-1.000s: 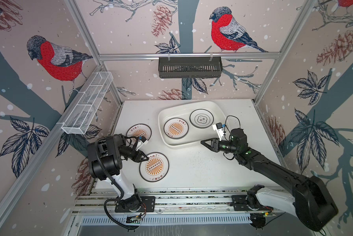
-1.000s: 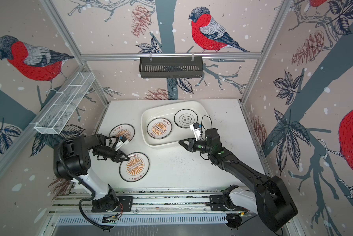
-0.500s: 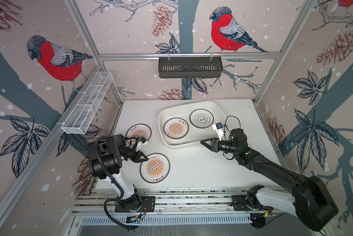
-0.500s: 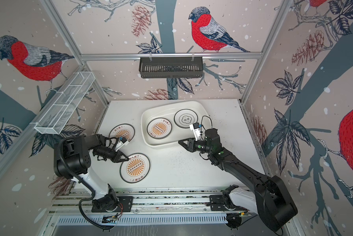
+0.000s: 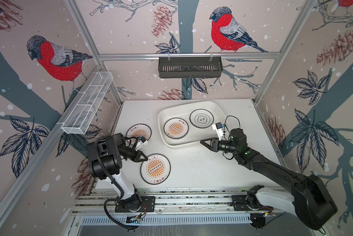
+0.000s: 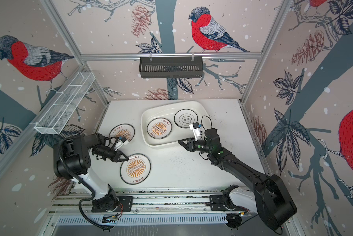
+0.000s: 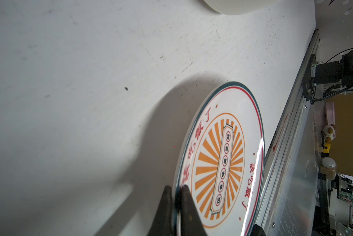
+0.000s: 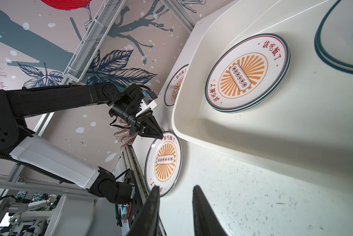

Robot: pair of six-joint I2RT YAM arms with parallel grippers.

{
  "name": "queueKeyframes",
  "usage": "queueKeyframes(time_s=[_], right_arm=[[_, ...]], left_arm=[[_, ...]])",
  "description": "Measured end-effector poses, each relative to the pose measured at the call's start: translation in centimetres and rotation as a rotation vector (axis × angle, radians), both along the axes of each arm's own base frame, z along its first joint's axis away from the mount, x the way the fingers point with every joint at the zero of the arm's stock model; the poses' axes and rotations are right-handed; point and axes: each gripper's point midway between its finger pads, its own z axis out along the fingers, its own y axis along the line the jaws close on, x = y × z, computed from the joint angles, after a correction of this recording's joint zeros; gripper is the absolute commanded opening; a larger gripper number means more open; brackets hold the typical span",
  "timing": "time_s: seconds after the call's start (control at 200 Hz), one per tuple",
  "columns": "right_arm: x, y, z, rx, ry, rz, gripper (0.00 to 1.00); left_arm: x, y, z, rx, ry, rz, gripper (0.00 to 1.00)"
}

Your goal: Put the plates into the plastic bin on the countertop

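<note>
One plate (image 5: 155, 168) pinched at its rim by the left hand (image 5: 145, 159) — right hand (image 5: 201, 141) part-open, empty.

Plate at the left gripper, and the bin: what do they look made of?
Front sunburst plate: glazed ceramic or melamine, cannot tell which; glossy, with a glare streak near its rim. Plastic bin: moulded glossy plastic, judging by soft highlights, rolled rim, rounded corners.

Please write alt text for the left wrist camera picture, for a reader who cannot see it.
The left pincer is shut on the rim of an orange sunburst plate on the white countertop. A corner of the cream plastic bin shows beyond it.
</note>
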Motion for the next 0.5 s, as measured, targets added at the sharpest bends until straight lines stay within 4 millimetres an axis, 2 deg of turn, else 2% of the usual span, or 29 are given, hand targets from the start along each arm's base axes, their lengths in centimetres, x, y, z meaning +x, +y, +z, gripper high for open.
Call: queueKeyframes(time_s=[0.5], right_arm=[[0.3,0.2,0.0,0.008,0.017,-0.003,0.3]], left_arm=[[1.4,0.0,1.9,-0.025,-0.04,0.011,0.0]])
